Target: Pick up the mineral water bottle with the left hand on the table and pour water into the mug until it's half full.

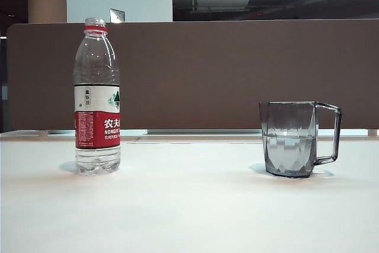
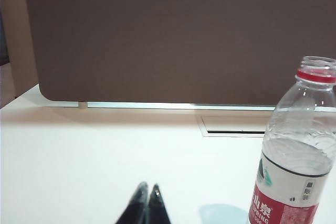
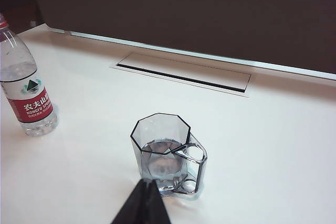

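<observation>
The mineral water bottle stands upright on the left side of the white desk, with no cap on. It looks about two-thirds full, so it is probably a bit heavy. Its thin, clear plastic likely bends when squeezed, and water could spill out the open top. A good place to grab is around the label in the middle. The mug sits well apart on the right, its handle pointing right, and looks about half full already. The left tool is near the bottle, not touching it, tips pressed together. The right tool is held back from the mug, also pressed together and holding nothing.
</observation>
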Controlling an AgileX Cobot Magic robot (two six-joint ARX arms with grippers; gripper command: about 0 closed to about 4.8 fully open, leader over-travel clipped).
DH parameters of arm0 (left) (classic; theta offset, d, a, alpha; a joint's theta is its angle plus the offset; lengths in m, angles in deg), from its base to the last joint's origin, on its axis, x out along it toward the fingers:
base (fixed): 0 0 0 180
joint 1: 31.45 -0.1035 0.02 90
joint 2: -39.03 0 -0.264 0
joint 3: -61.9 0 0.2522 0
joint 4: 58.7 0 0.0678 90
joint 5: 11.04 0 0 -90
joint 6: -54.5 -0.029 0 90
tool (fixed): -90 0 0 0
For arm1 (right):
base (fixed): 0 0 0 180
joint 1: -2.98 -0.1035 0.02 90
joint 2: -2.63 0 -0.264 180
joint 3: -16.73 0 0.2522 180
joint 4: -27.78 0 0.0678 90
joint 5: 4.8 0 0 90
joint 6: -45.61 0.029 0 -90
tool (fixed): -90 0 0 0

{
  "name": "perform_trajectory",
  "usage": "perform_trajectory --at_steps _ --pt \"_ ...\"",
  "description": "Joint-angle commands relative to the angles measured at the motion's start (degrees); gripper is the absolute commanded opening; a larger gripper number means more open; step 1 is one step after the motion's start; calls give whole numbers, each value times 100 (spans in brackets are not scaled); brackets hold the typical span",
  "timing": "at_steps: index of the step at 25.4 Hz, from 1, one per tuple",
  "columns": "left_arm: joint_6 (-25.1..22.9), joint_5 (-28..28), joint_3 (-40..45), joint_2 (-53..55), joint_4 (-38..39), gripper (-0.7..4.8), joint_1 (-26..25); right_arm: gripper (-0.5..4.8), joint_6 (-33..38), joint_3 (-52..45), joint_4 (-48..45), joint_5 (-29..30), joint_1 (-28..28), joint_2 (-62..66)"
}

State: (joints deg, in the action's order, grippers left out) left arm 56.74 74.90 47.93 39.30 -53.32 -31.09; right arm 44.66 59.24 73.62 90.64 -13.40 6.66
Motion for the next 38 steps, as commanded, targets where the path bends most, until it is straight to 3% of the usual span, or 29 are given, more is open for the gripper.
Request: perform_trajectory --at_steps 1,9,11,14,17,28,38 --pt "11 -13 -22 0 -111 -5 2 -8 -17 26 -87 2 2 0" --pt "11 -13 -22 0 -114 -5 2 -8 -26 -17 -129 -9 2 0" --pt "11 -13 -22 0 -114 -5 2 -8 -63 -345 -555 -391 7 -17" --pt "11 -13 -22 0 -114 -5 2 -8 -59 -885 -1279 -520 87 -205" --pt "11 -13 -22 0 -111 -5 2 -8 -57 -1528 -2155 -555 378 -407" --pt "9 -13 -22 0 -111 -5 2 -8 -50 -2452 -3178 -599 1696 -407" --pt "9 -13 -22 0 -111 -5 2 -8 142 -2828 -3574 -590 1786 -407"
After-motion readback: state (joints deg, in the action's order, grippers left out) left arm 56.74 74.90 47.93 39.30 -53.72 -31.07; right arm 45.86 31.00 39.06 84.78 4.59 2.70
